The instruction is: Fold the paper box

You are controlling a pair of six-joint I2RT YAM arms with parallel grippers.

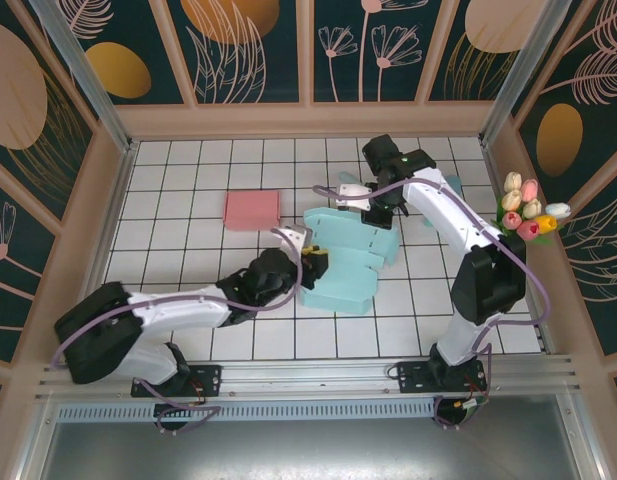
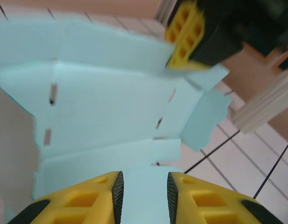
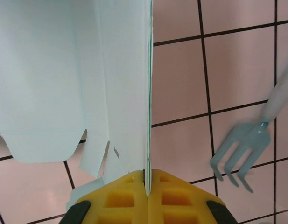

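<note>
Clamped on the pale turquoise die-cut paper box (image 1: 343,270) mid-table, my right gripper (image 3: 147,173) holds its 1 o'clock wall upright so my left gripper (image 2: 144,189), jaws apart at 9 o'clock, can crease.

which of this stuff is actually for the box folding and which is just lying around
For the job: paper box, left end effector, right end effector pinching the box's edge.
Lying about: pink box, small fork, tulips.
</note>
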